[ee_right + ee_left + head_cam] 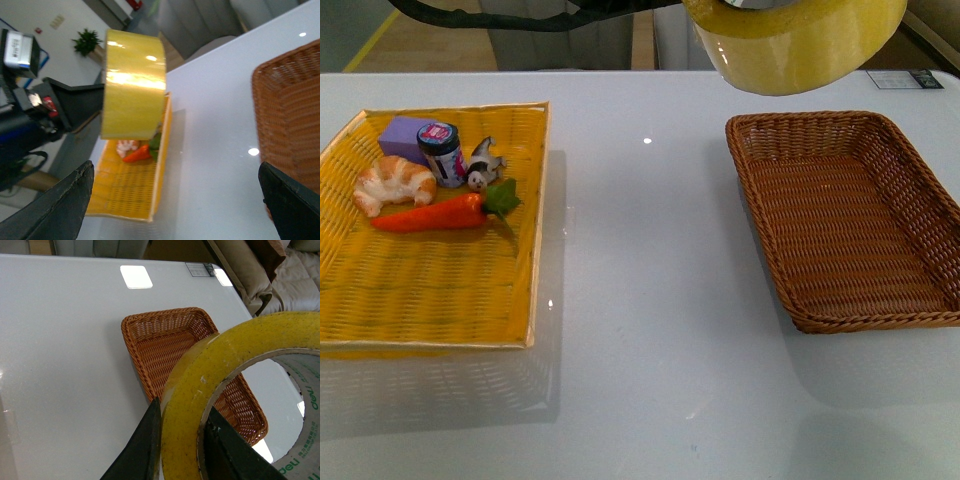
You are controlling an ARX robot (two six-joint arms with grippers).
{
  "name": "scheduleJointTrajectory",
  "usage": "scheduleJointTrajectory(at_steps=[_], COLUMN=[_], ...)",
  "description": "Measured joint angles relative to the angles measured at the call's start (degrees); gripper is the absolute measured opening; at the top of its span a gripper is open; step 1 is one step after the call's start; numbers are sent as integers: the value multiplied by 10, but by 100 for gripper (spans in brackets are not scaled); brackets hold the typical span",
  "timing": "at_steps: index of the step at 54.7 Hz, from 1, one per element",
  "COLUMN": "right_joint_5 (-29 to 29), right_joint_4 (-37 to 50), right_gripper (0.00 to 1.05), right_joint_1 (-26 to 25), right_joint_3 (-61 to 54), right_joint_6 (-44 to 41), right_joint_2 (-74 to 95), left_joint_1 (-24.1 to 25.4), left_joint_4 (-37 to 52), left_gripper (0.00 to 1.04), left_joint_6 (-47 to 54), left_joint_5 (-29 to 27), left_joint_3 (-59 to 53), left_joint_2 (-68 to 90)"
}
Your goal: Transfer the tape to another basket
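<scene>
The yellowish tape [795, 45] hangs high in the air at the top of the front view, above the far left corner of the dark brown wicker basket [845, 220]. My left gripper [181, 440] is shut on the tape [215, 385], one finger outside the roll and one inside its white printed core, with the basket [165, 340] below it. The right wrist view shows the tape [134, 85] held up by the left arm, and the basket's rim [285, 115]. My right gripper [175, 200] is open and empty above the table between the two containers.
A flat yellow woven tray [430, 290] lies at the left, holding a carrot [435, 213], a croissant [392, 185], a purple block [402, 135], a small jar [442, 153] and a small toy figure [483, 170]. White table [650, 300] lies between tray and basket.
</scene>
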Motion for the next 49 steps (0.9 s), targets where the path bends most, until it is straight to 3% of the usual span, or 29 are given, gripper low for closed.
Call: scheduleJointTrajectory(at_steps=[13, 49], right_joint_5=[-23, -34], right_joint_4=[128, 189], right_gripper=[96, 96], right_joint_1=[50, 85], right_joint_3=[37, 125], right_joint_6=[49, 65], right_joint_2=[121, 287], left_joint_1=[1, 1], left_joint_4=[-3, -11], left_gripper=[16, 16], left_joint_6=[-1, -7], left_joint_5=[2, 14], left_joint_3=[0, 0], left_joint_2=[0, 0])
